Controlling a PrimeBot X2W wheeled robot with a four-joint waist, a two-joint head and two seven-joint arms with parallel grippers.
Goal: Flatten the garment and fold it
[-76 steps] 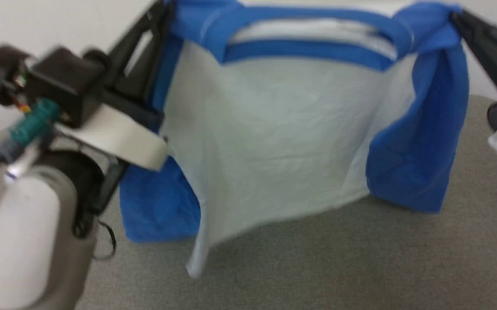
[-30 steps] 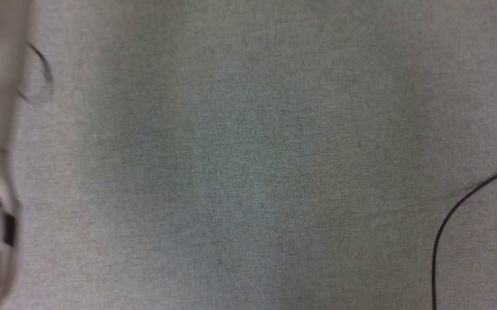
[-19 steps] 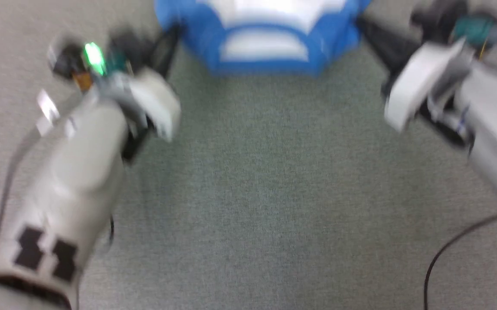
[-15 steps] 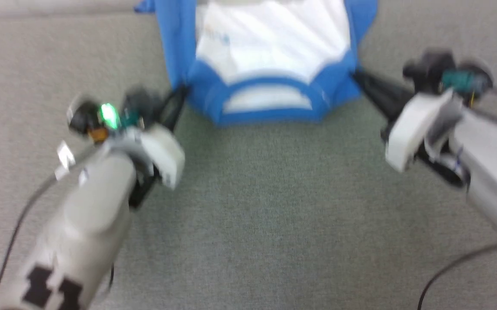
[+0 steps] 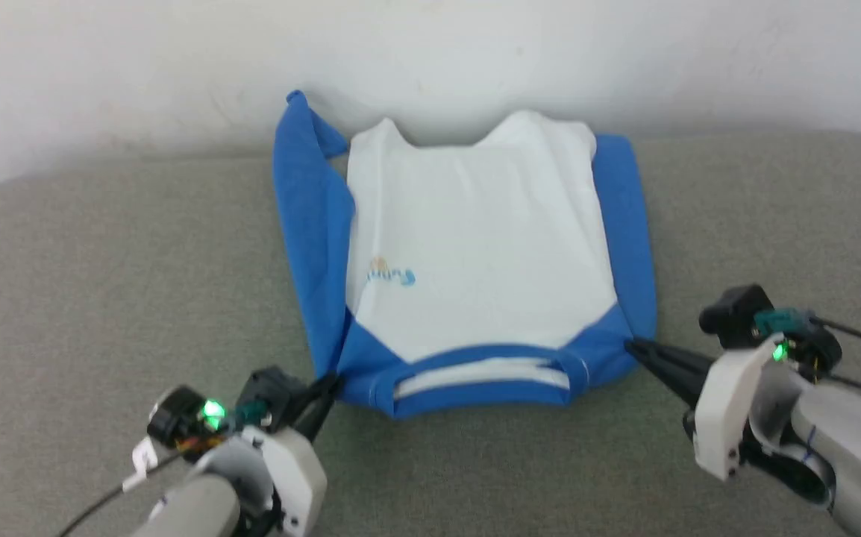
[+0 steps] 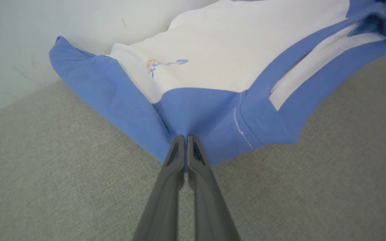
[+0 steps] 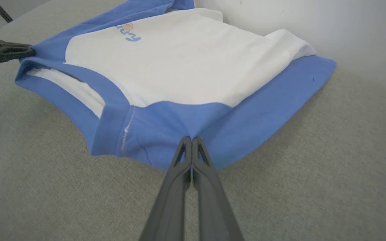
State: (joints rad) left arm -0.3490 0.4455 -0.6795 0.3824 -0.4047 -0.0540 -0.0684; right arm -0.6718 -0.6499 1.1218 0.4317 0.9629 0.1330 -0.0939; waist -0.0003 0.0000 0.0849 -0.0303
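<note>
The garment (image 5: 475, 246), a white T-shirt with blue sleeves and neck band, lies spread on the grey surface, neck toward me and hem against the back wall. A small bear print with blue lettering (image 5: 389, 274) faces up. My left gripper (image 5: 332, 382) is shut on the blue shoulder at the near left corner, seen up close in the left wrist view (image 6: 183, 140). My right gripper (image 5: 630, 344) is shut on the near right shoulder (image 7: 190, 140). Both sleeves are folded in along the garment's (image 6: 246, 50) sides. The left gripper's fingers (image 7: 2, 52) show at the right wrist view's left edge.
The grey padded surface (image 5: 102, 261) extends wide to both sides and in front of the shirt. A white wall (image 5: 430, 52) stands right behind the hem. Black cables (image 5: 856, 335) trail from the right wrist at the lower right.
The head camera swung a lot. The shirt, held hanging in the air before, now lies flat on the surface, with both grippers lowered and still clamped on its shoulders.
</note>
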